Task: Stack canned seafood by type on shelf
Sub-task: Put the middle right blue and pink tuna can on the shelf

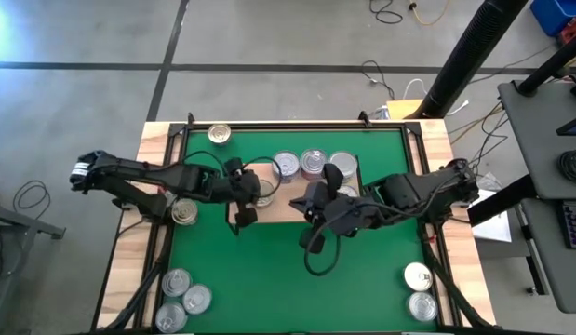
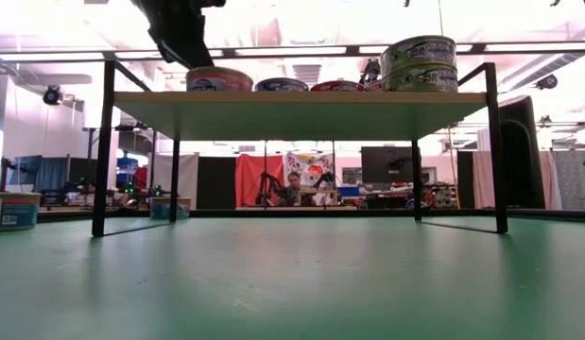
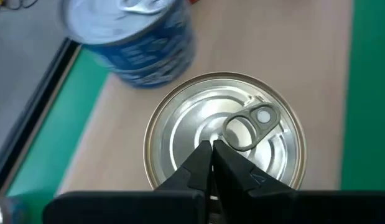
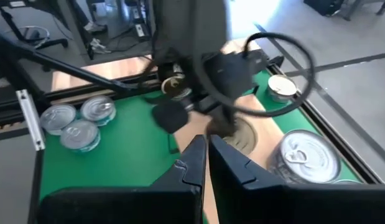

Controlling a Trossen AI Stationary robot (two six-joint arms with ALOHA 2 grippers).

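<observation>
The shelf [image 1: 297, 207] is a light-wood board on black legs standing on the green mat; the low view shows its board [image 2: 301, 102] edge-on. Several tins sit on it [image 1: 313, 164], including a stack of two green-labelled ones [image 2: 418, 64]. My left gripper [image 3: 211, 148] is shut, pointing down over a silver pull-tab tin [image 3: 180, 134] at the shelf's left end, beside a blue-labelled tin [image 3: 142, 46]. My right gripper [image 4: 205, 144] is shut, held over the shelf's near edge and pointing toward the left arm, with a silver tin [image 4: 307, 157] beside it. My left gripper's shut fingertips [image 3: 201, 155] stand over the silver tin's lid [image 3: 192, 124], just beside its pull tab, coming from above. The tin sits upright on the shelf. Whether the tips touch the lid I cannot tell.
More tins lie on the mat: a group at the near left corner [image 1: 180, 298], two at the near right [image 1: 420, 288], one at the far left [image 1: 219, 134] and one at the left edge [image 1: 183, 212]. Bare green mat [image 1: 269, 279] lies in front of the shelf.
</observation>
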